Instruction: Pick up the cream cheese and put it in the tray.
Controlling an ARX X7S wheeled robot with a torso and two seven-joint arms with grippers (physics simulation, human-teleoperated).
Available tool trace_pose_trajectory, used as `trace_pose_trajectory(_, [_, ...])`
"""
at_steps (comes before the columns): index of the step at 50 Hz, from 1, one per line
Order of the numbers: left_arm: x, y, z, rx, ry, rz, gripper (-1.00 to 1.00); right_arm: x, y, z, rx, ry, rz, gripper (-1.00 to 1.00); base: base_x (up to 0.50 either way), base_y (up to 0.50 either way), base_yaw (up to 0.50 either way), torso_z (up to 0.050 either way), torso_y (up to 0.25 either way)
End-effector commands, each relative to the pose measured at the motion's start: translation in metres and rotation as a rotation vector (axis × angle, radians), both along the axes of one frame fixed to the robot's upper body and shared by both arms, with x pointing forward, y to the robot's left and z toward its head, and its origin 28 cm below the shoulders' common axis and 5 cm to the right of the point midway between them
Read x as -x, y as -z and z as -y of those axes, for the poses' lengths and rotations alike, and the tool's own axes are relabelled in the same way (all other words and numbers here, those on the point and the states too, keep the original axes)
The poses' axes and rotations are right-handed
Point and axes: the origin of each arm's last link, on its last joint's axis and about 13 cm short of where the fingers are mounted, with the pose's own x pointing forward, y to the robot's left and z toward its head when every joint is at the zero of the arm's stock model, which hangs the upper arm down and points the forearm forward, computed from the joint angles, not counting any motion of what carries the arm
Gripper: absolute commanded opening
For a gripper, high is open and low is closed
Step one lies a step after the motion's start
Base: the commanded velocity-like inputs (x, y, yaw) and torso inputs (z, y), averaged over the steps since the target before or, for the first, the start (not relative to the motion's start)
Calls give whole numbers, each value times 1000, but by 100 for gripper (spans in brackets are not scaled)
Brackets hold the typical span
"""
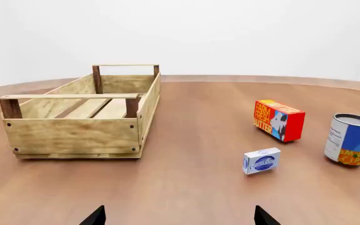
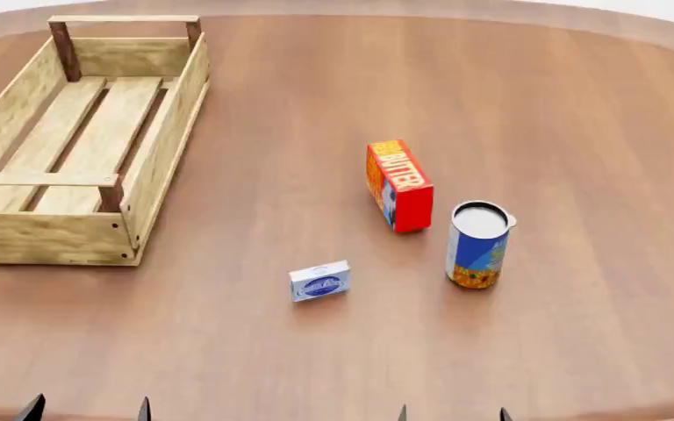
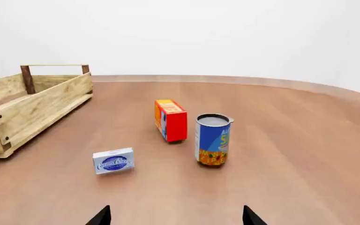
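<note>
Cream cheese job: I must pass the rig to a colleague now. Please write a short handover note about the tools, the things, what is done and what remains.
Left tool: open, empty, low at the near table edge.
Right tool: open, empty, also at the near edge.
Cream cheese: lies on the table, untouched, in front of the butter box and left of the can, apart from both.
Tray: far left on the table, nothing inside.
Done: nothing yet.
Left: reach the cream cheese, grasp it, carry it to the tray, release. It sits between the two arms; either could probably take it.
</note>
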Motion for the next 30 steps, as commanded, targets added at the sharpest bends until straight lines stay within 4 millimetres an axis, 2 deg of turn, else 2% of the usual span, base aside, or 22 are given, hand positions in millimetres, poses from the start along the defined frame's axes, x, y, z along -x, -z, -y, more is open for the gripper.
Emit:
trace_pose_trajectory(1, [0,0,0,0,0,0,100,0,0,-1,0,0,0,100,0,0,0,0,0])
trace_pose_trajectory(20, [0,0,-1,2,0,6,100,1,-1,0,-6,10,3,100,0,0,0,0,0])
trace_pose_trajectory(30, [6,-4,-1,-9,-18,77,100,4,-4,0,-7,24,46,100,0,0,0,0,0])
